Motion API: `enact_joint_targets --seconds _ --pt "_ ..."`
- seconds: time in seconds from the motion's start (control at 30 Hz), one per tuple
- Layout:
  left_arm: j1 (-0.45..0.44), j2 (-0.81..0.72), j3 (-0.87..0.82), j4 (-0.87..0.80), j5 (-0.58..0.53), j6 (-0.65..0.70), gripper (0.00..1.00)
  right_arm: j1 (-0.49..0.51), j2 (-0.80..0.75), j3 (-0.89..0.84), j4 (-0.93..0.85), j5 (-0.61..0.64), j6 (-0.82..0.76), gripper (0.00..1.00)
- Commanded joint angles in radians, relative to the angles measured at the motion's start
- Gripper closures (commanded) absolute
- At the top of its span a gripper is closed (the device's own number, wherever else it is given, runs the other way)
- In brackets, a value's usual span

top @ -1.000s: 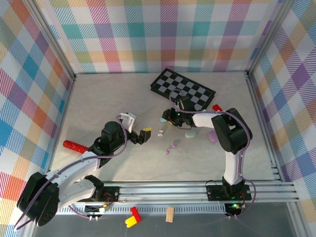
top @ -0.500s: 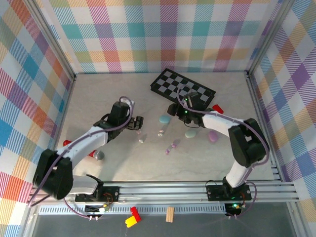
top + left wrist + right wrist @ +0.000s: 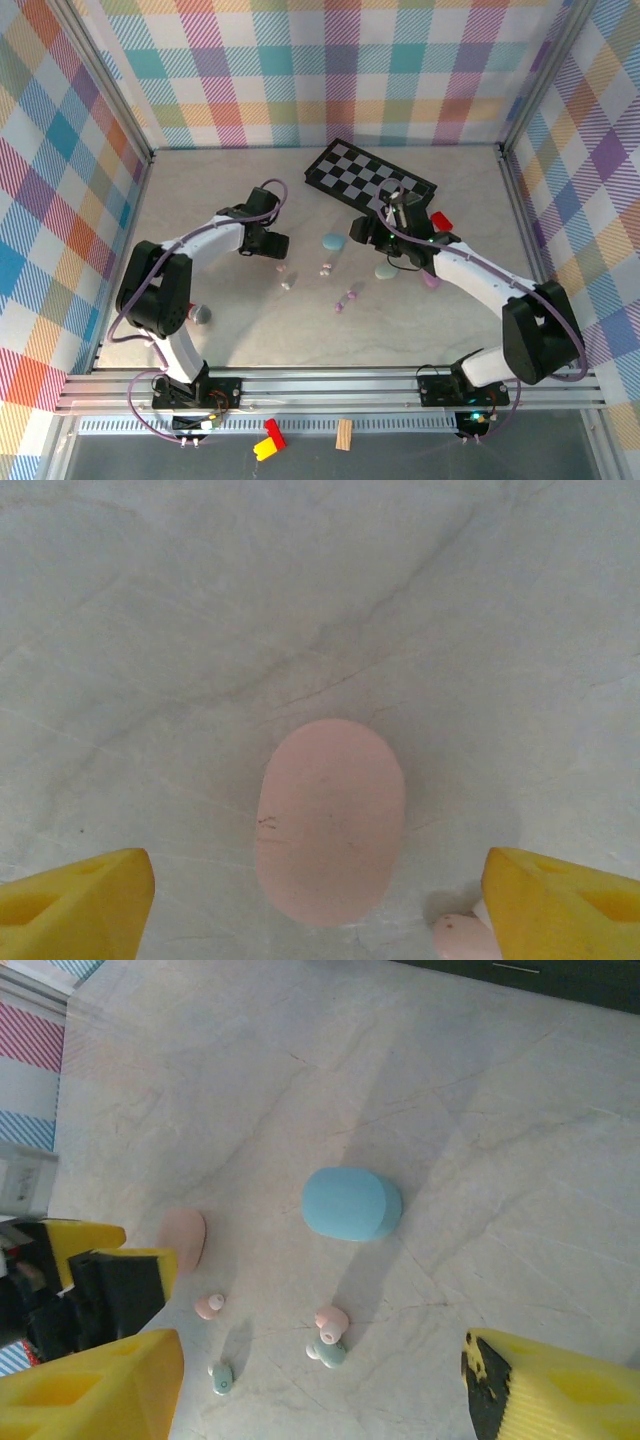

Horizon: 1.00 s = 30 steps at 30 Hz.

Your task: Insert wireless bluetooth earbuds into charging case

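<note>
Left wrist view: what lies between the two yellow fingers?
In the left wrist view, a pink pebble-shaped case lies on the table between the fingers; a pink earbud sits beside it.

Table: free room and obstructions.
Middle of the table (image 3: 200,200) is crowded: blue case (image 3: 333,241), green case (image 3: 386,271), purple case (image 3: 431,282), pink case (image 3: 330,820) and scattered earbuds (image 3: 325,268) lie close together with narrow gaps. The checkerboard (image 3: 370,180) takes the far edge right of centre, with a red block (image 3: 440,219) just beside it. A red microphone with a grey head lies toward the near left corner. Bare surface: far left corner, near edge strip, right edge.
</note>
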<state>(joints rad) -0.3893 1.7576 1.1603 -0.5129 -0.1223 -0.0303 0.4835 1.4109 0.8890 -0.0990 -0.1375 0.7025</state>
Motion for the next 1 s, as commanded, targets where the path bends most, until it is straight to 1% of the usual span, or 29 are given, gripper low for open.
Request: enact_joint_targets --seconds 0.0,0.07,0.2,0.27,0.4,0.47,0.57,0.67,0.73,0.87,0.97 --pt "0.010 0.039 0.032 -0.066 -0.010 0.006 0.19 0.006 -0.035 -0.033 -0.015 0.009 -0.024 0.27" --pt "0.011 0.060 0.037 -0.057 -0.007 0.008 0.20 0.007 -0.029 -0.039 -0.001 -0.010 -0.018 0.27" --pt "0.011 0.085 0.038 -0.036 -0.001 0.015 0.35 0.009 -0.012 -0.040 0.008 -0.035 -0.015 0.27" --pt "0.011 0.088 0.035 -0.028 -0.001 0.019 0.47 0.010 -0.008 -0.039 0.013 -0.042 -0.015 0.27" --pt "0.010 0.072 0.017 -0.009 0.003 0.025 0.50 0.012 -0.010 -0.033 0.012 -0.052 -0.011 0.27" --pt "0.010 0.046 0.005 0.000 0.015 0.039 0.60 0.011 -0.020 -0.027 0.005 -0.057 -0.011 0.27" --pt "0.007 -0.049 -0.059 0.082 0.038 0.056 0.62 0.012 -0.043 -0.017 -0.022 -0.069 -0.022 0.27" --pt "0.006 -0.159 -0.135 0.190 0.109 0.089 0.67 0.012 -0.071 -0.003 -0.056 -0.084 -0.041 0.27" --pt "0.002 -0.213 -0.176 0.274 0.123 0.097 0.67 0.011 -0.087 0.007 -0.078 -0.099 -0.049 0.27" --pt "-0.021 -0.282 -0.228 0.355 0.119 0.135 0.66 0.010 -0.111 0.020 -0.091 -0.156 -0.048 0.27" --pt "-0.038 -0.345 -0.291 0.445 0.185 0.178 0.66 0.012 -0.115 0.036 -0.082 -0.238 -0.028 0.27"
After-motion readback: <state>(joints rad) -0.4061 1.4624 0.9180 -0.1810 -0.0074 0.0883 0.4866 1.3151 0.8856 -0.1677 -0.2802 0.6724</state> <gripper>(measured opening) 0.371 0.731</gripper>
